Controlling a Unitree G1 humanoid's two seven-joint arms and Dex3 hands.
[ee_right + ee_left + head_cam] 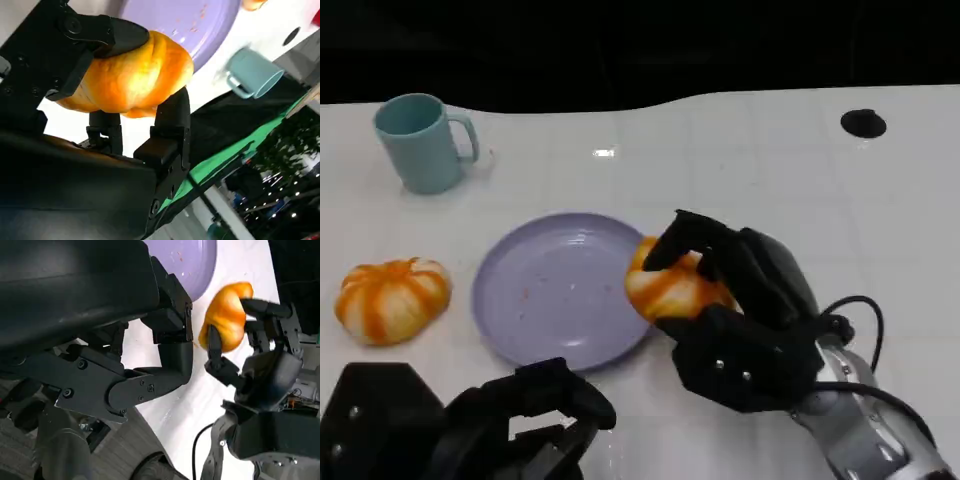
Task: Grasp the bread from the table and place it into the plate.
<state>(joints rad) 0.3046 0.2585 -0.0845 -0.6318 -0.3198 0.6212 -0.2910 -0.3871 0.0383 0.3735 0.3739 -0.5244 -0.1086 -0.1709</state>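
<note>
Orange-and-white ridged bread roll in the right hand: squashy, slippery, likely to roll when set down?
The orange-and-white ridged bread roll probably gives a little, though no dent shows where the right hand grips it from both sides. Its glazed-looking crust may be slightly slick. Being rounded, it could rock or roll once released on the shallow lavender plate, though the rim should help hold it.

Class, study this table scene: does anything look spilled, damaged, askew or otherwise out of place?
Nothing looks damaged or spilled. The round lilac plate carries a few small reddish specks. The teal mug stands upright. One orange bread roll is held by the right hand at the plate's edge; another orange-and-white roll lies on the table.
</note>
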